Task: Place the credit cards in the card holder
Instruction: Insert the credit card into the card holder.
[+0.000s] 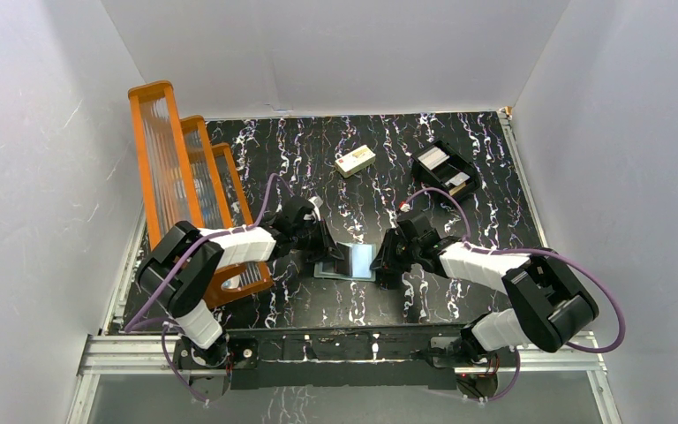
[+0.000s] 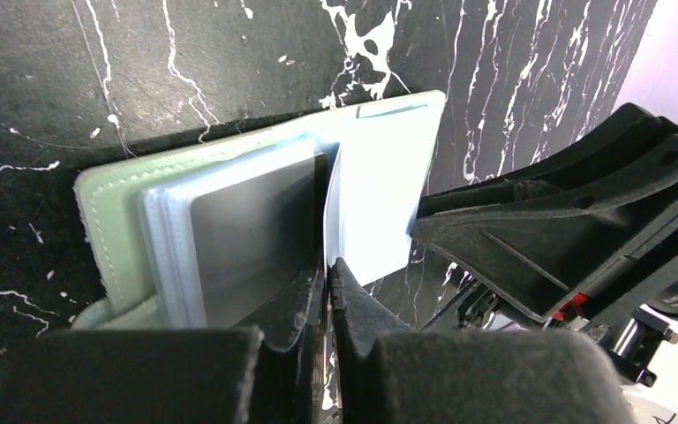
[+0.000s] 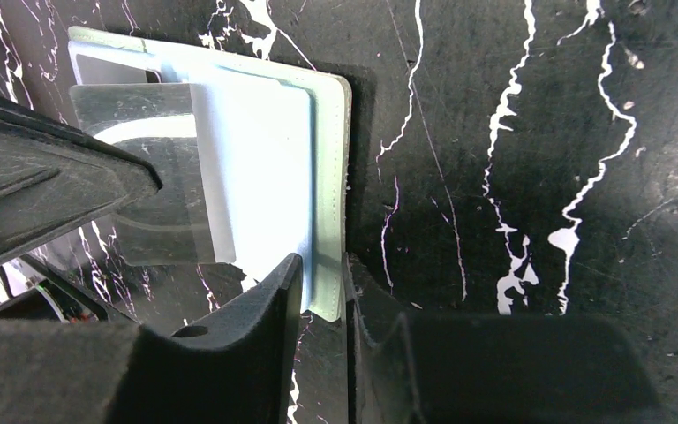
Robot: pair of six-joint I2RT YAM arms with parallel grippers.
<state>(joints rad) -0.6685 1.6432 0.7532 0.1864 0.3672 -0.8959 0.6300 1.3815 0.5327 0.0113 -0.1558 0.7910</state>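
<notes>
The card holder (image 1: pixel 361 260) lies open on the black marbled table between both arms, pale green cover (image 2: pixel 119 208) down and pale blue lining (image 3: pixel 260 141) up. My left gripper (image 2: pixel 329 263) is shut on one thin clear sleeve (image 3: pixel 154 177) of the holder and lifts it on edge. My right gripper (image 3: pixel 322 267) is part open around the near corner of the holder's right cover, one finger above and one below. Whitish credit cards (image 1: pixel 433 157) lie in the black tray (image 1: pixel 459 168) at the back right. From above, the left gripper (image 1: pixel 340 256) and right gripper (image 1: pixel 385 256) are apart, with part of the holder showing between them.
A cream block (image 1: pixel 354 160) with a dark mark lies at the back centre. An orange rack (image 1: pixel 185 190) of clear dividers stands along the left side, close to my left arm. White walls close in the table on three sides.
</notes>
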